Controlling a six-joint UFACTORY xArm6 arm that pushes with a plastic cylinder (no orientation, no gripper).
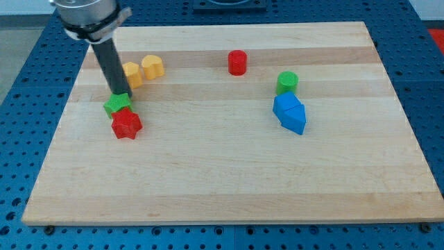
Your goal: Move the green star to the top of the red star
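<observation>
Red star (126, 124) nearest; green star (117, 104) touching its top edge. My tip (121, 94) behind green star; no gripper fitted. Advise: tiny nudge only, avoid displacing red.

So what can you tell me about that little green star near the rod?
The green star is a small, chunky block, matte like painted wood or plastic, lying flat on the wooden board at the view's left. Its top edge partly hides my tip, which stands just behind it. Its lower edge touches the red star, just below and slightly right. Two yellow blocks lie further up, apart from it.
</observation>
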